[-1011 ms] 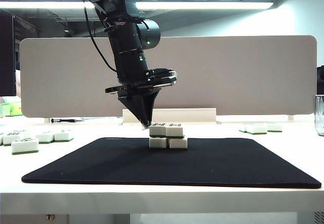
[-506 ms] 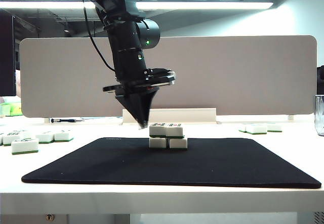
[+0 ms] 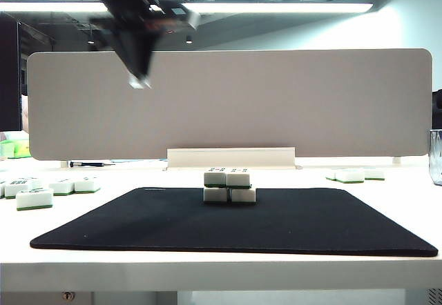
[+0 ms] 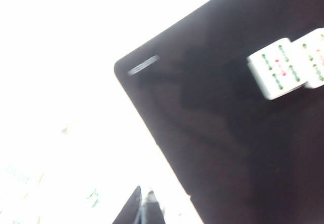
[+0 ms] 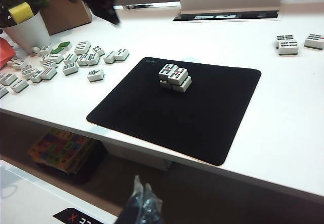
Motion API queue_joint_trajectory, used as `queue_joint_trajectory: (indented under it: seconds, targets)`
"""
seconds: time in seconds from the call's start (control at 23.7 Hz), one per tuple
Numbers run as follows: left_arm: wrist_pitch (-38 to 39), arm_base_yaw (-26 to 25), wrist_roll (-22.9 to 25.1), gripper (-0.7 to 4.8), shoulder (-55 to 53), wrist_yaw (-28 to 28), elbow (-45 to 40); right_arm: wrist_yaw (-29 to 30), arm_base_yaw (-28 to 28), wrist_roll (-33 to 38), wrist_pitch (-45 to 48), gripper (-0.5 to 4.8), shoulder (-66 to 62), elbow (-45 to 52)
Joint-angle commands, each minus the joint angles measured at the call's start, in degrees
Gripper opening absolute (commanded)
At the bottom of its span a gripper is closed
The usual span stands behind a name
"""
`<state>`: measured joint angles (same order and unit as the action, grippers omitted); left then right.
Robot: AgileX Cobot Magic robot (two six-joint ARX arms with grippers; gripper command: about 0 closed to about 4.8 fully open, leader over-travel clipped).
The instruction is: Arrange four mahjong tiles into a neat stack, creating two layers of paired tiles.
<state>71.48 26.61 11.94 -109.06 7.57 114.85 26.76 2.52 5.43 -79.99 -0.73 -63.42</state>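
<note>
The stack of four white-and-green mahjong tiles stands on the black mat, two wide and two high; it also shows in the right wrist view as the stack. In the left wrist view only its top tiles show, on the mat. My left gripper hangs blurred high above the table, up and left of the stack, shut with nothing in it; its tips meet. My right gripper is shut and empty, held off the table's near edge, far from the stack.
Several loose tiles lie on the white table left of the mat, and a few more tiles to the right. A potted plant and cardboard box stand at the far left. A white divider panel runs behind.
My left gripper has lifted from just beside the stack's top layer and swung high up and to the left. The stack has stayed still, as has the right arm.
</note>
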Motion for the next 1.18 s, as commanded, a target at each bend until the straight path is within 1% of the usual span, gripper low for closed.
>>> queue_joint_trajectory:
  seconds: [0.04,0.21,0.29,0.38,0.51,0.59,0.63,0.67,0.72,0.76,0.84,0.88,0.93,0.97,1.01,1.05,1.1,1.18]
  targets:
    - [2.3,-2.8,-1.8,-0.05,5.6,0.1,0.1,0.1,0.1,-0.1,0.9,-0.01,0.7,-0.2]
    - [1.7,-7.6,-2.8,-0.05,15.2,0.1,-3.5,0.1,0.1,-0.1,0.9,-0.01,0.7,-0.2]
    - [0.5,-9.7,-3.0,-0.05,21.3,0.2,-9.0,0.1,0.1,-0.1,0.9,-0.01,0.7,-0.2]
    - [-1.4,-10.1,-3.0,-0.05,25.6,0.2,-13.9,0.1,0.1,-0.1,0.9,-0.01,0.7,-0.2]
    - [-6.2,-11.4,-3.0,-0.05,34.9,0.4,-25.3,0.1,0.1,-0.1,0.9,-0.01,0.7,-0.2]
    - [-9.5,-11.4,-3.0,-0.05,41.0,0.3,-33.4,0.1,0.1,-0.1,0.9,-0.01,0.7,-0.2]
    - [-10.6,-11.4,-3.0,-0.05,42.9,0.3,-36.1,0.1,0.1,-0.1,0.9,-0.01,0.7,-0.2]
    - [-12.6,-11.4,-3.0,-0.06,47.5,0.3,-42.3,0.1,0.0,-0.1,0.9,-0.01,0.7,-0.2]
    - [-13.7,-11.4,-3.0,-0.05,50.0,0.3,-45.6,0.1,0.0,-0.1,0.9,-0.01,0.7,-0.2]
    - [-14.6,-11.4,-3.0,-0.05,54.3,0.3,-50.8,0.1,0.1,-0.1,0.9,-0.01,0.7,-0.2]
    - [-14.9,-11.3,-3.0,-0.05,59.8,0.4,-56.8,0.1,0.1,-0.1,0.9,-0.01,0.7,-0.2]
    - [-15.0,-11.4,-4.1,-0.05,64.5,0.9,-61.3,0.1,0.0,-0.1,0.9,-0.01,0.7,-0.2]
    - [-15.1,-11.4,-5.5,-0.06,67.7,1.9,-64.1,0.1,0.0,-0.1,0.9,-0.01,0.7,-0.2]
    - [-15.3,-11.3,-7.3,-0.05,73.5,3.2,-68.7,0.1,0.1,-0.1,0.9,-0.01,0.7,-0.2]
    - [-15.6,-11.3,-8.3,-0.05,76.2,3.2,-70.6,0.1,0.1,-0.1,0.9,-0.01,0.7,-0.2]
    - [-19.3,-11.3,-12.2,-0.05,82.6,3.2,-74.7,0.1,0.1,-0.1,0.9,-0.01,0.7,-0.2]
    - [-22.3,-11.3,-13.5,-0.05,86.2,3.1,-76.3,0.1,0.1,-0.1,0.9,-0.01,0.7,-0.2]
    - [-27.7,-11.3,-13.9,-0.05,90.4,2.7,-78.2,0.1,0.1,-0.1,0.9,-0.01,0.7,-0.2]
